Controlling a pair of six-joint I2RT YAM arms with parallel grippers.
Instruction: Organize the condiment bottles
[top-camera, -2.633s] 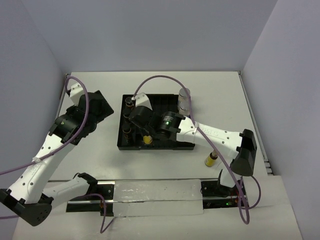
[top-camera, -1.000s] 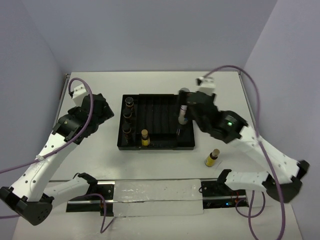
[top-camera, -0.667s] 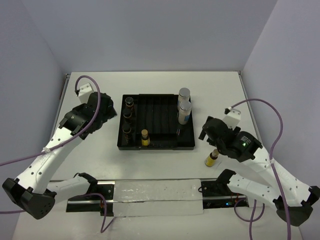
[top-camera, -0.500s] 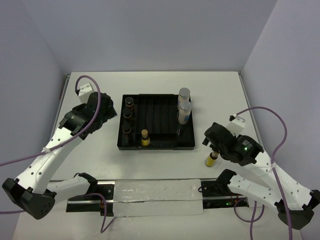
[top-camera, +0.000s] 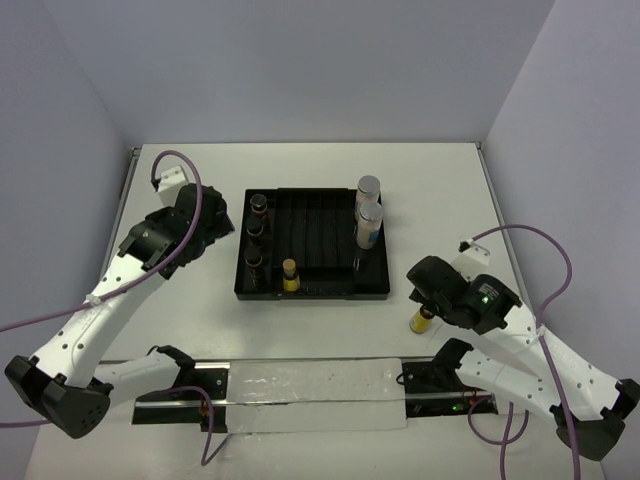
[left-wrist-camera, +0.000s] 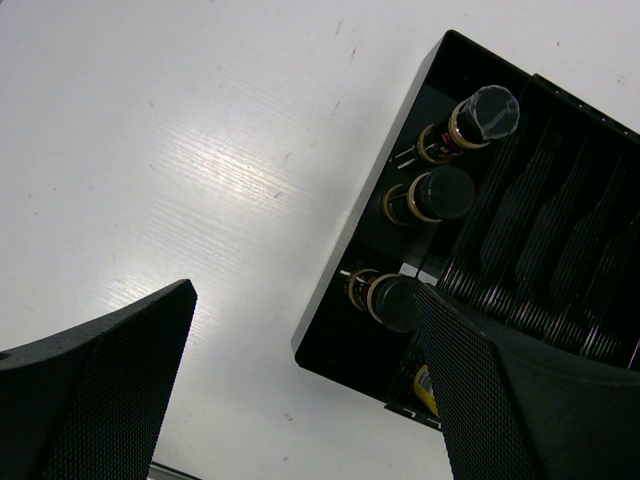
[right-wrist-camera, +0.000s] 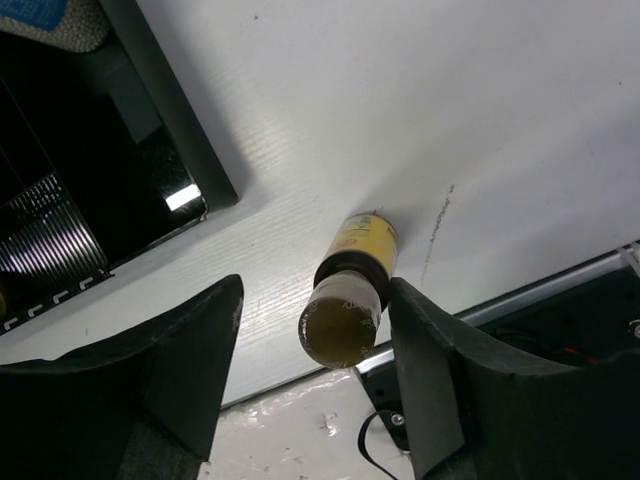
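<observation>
A black tray (top-camera: 312, 295) holds three dark brown jars (top-camera: 255, 233) in its left column, a yellow-filled bottle (top-camera: 290, 272), a white blue-labelled bottle (top-camera: 368, 226) and a grey-capped bottle (top-camera: 368, 188). A second yellow-filled bottle (top-camera: 424, 320) stands on the table right of the tray. My right gripper (top-camera: 428, 292) is open directly above it. In the right wrist view the bottle (right-wrist-camera: 352, 285) stands between the fingers, nearer the right one (right-wrist-camera: 435, 370). My left gripper (left-wrist-camera: 305, 300) is open and empty left of the tray, level with its middle.
A metal rail with a clear plastic strip (top-camera: 310, 392) runs along the near edge. Grey walls close the table at the left, back and right. Purple cables loop from both arms. The tray's corner (right-wrist-camera: 170, 120) is left of the right gripper.
My right arm swung from the tray's near left part down to the loose yellow bottle and now straddles it. My left gripper shifted slightly, then stayed still.
</observation>
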